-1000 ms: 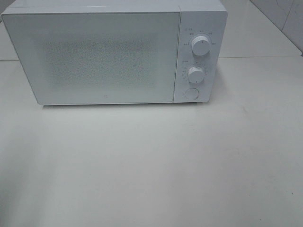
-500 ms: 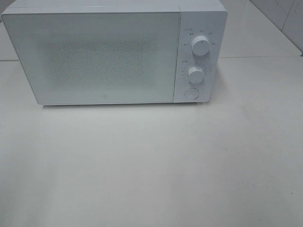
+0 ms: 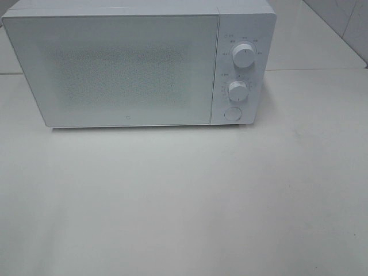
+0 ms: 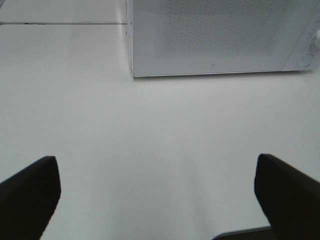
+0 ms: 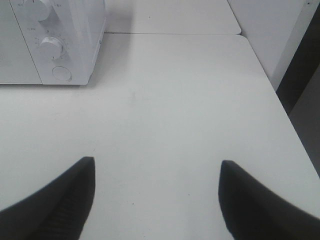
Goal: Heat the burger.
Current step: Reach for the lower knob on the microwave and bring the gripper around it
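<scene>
My left claw [image 4: 155,165] and right claw [image 5: 156,162] gape empty before the shut microwave [image 3: 115,69]. No burger in sight; presumably light and squashy, so I'd grip its sides gently.

One microwave [image 3: 126,69]; two knobs [image 3: 244,56]; one round button [image 3: 232,113]; one table [image 3: 184,201].

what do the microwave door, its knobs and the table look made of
Microwave door: likely glass or glossy plastic, white, with a dotted mesh window. Knobs: probably smooth moulded white plastic. Table: smooth white top with a faint sheen, maybe laminate; hard to tell.
</scene>
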Robot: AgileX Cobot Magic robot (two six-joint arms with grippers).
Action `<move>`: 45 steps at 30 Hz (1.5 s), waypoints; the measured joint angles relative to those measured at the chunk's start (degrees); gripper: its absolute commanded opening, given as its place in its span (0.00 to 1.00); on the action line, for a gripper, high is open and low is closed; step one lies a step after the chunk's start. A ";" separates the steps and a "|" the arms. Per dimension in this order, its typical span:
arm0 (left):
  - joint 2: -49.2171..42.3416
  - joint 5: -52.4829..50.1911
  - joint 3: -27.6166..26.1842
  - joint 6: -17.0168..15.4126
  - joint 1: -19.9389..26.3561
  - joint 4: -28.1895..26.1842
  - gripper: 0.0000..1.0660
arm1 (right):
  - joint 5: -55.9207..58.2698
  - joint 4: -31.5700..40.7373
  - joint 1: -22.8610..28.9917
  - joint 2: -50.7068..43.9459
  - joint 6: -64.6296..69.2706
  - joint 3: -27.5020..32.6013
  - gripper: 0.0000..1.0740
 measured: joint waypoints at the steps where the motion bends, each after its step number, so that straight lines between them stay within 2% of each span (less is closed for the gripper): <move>1: -0.06 0.00 0.00 0.00 0.00 0.00 0.92 | 0.00 0.00 0.00 0.00 0.00 0.00 0.62; 30: -0.06 0.00 0.00 0.00 0.00 -0.11 0.92 | -0.52 -0.29 0.00 0.00 0.00 -0.11 0.62; 41: -0.06 0.00 0.00 0.00 0.00 -0.11 0.92 | -10.71 -1.20 0.00 0.40 0.00 -0.80 0.62; 45: -0.06 0.00 0.00 0.00 0.00 -0.11 0.92 | -15.41 -1.32 0.00 5.96 0.00 -0.80 0.62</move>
